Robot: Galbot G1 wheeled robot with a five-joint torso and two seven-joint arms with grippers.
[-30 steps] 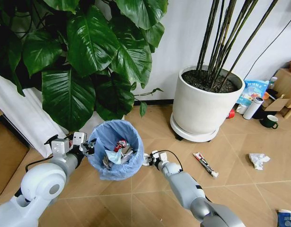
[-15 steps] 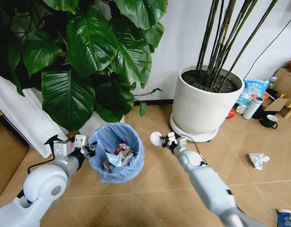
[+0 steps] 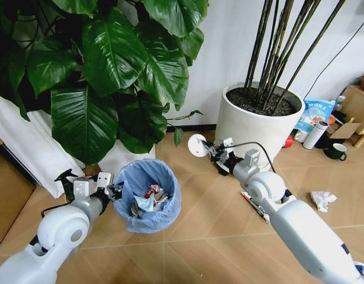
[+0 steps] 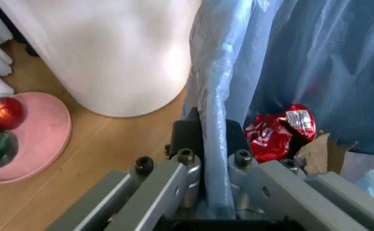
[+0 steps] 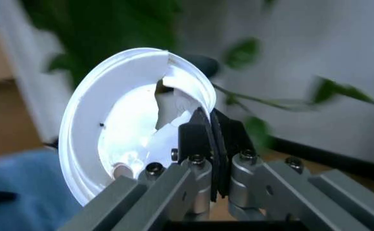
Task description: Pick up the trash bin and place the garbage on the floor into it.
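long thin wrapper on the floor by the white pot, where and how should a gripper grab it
Probably across its narrow middle, from straight above: the long thin wrapper lies flat on the floor, diagonal, so jaws should close across its short width. The right arm partly covers it.

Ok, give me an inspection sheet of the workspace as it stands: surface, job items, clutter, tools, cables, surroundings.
Surface: herringbone wood floor, litter on it at the robot's right.
Job's things: trash bin with blue liner, holding a red wrapper and paper; torn white paper cup off the floor; long thin wrapper and tissue wad on the floor.
Clutter: white bottle, dark mug, cardboard beside the pot.
Grippers: left tool shut on the bin's rim; right tool shut on the cup, raised beyond the bin.
Cables: black cable looping over the right wrist.
Surroundings: large-leaf plant, white plant pot, white wall.
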